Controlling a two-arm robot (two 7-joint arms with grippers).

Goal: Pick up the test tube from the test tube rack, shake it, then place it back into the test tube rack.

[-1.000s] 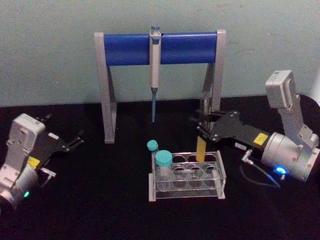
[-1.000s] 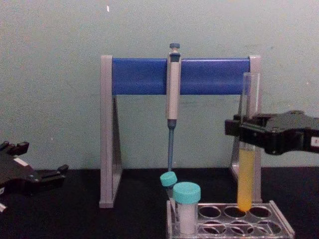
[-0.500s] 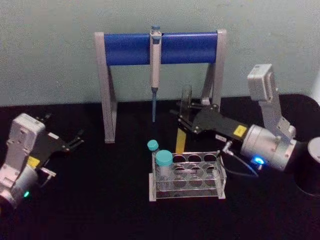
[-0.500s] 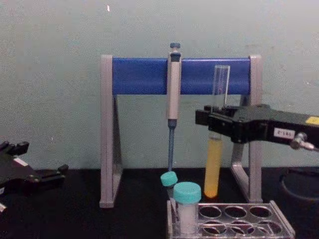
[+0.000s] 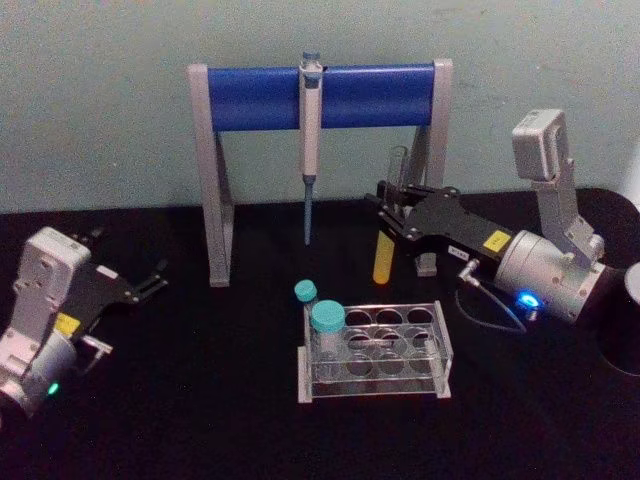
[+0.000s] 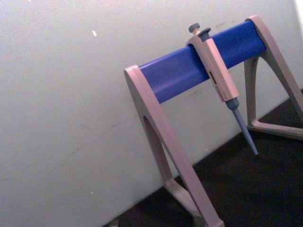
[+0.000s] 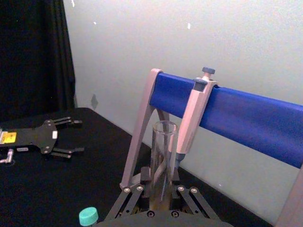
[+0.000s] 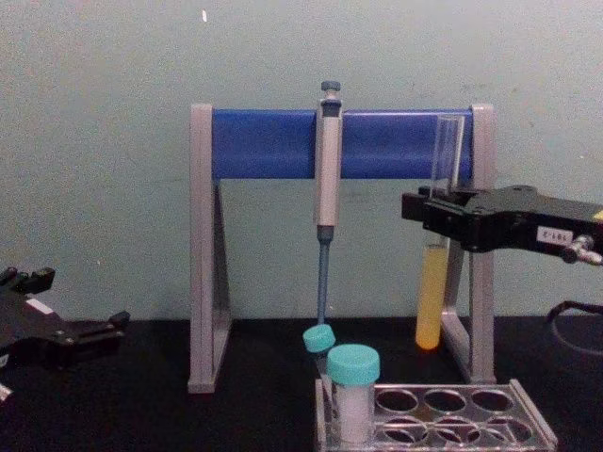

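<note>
My right gripper [image 5: 392, 212] hangs above and behind the right end of the low clear plastic test tube rack with round holes in its top plate [image 5: 430, 355]. Its fingers [image 7: 140, 188] are closed narrowly on the long slim clear glass test tube with yellow-orange liquid in its lower part [image 5: 384, 258]. They grip the glass above the liquid, and the open mouth of the test tube stands above them.

In the chest view the test tube [image 8: 432, 297] leans slightly, its mouth a little to the right of its rounded bottom. That bottom is in the air, apart from the test tube rack [image 8: 532, 428] and above the level of its top plate. The right wrist view looks along the right gripper [image 7: 161, 189] to the test tube [image 7: 163, 151] held between the fingers.

Two shorter teal-capped tubes [image 5: 327, 318] stand in the left end of the test tube rack. Behind the test tube rack stands the tall grey-and-blue pipette stand [image 5: 260, 97], and a grey-blue pipette [image 5: 310, 130] hangs from its bar.

My left gripper [image 5: 155, 280] rests well to the left of the test tube rack, low over the black tabletop [image 5: 200, 400]. Its fingers are spread apart and hold nothing.
</note>
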